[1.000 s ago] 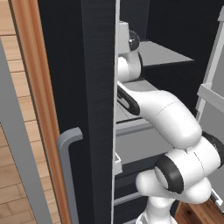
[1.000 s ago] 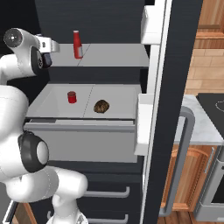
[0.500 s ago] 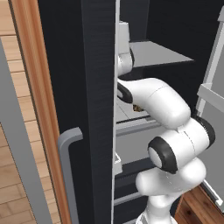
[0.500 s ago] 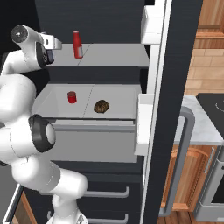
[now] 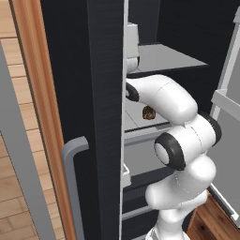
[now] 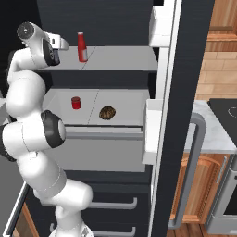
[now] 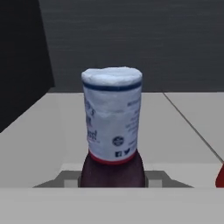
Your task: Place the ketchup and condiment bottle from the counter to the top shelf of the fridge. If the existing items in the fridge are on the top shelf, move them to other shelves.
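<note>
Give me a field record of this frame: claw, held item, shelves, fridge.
claw: high at the fridge's left side, level with the top shelf; shut on the condiment bottle
condiment bottle: dark body, white label; seen close in the hand view
top shelf: ketchup standing upright near its left end
lower shelf: red can left, brown lump right, apart
fridge: door open

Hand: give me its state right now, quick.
Hand: closed on the condiment bottle, carrying it upright inside the fridge at the top shelf.
</note>
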Motion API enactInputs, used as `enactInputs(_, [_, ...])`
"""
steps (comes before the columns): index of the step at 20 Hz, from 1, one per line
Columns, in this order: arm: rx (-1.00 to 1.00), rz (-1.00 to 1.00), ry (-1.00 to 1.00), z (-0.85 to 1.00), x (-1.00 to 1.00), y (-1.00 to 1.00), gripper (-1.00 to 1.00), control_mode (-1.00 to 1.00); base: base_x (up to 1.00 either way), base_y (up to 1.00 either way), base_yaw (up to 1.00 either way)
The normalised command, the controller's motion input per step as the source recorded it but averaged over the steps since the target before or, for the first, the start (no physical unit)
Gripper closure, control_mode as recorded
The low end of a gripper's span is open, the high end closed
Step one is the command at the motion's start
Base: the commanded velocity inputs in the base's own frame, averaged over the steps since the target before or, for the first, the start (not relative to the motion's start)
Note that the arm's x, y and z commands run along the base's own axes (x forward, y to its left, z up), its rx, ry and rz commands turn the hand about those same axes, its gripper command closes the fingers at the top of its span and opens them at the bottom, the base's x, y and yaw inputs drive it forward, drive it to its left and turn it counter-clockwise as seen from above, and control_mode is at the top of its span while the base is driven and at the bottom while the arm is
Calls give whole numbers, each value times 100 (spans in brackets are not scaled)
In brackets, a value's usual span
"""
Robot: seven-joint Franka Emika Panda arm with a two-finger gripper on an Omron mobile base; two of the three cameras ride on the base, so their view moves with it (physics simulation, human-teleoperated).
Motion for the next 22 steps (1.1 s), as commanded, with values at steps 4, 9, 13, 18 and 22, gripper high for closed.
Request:
enactInputs(4, [0,0,0,-13,11,0,-100,-100,0,0,0])
enactInputs(9, [0,0,0,0,0,0,-100,-100,0,0,0])
enactInputs(13, [0,0,0,1,-16,-3,-100,-100,0,0,0])
enactInputs(18, [2,0,-4,7,-70,-19,-100,-100,0,0,0])
enactInputs(22, [5,0,-12,11,-100,-36,-100,-100,0,0,0])
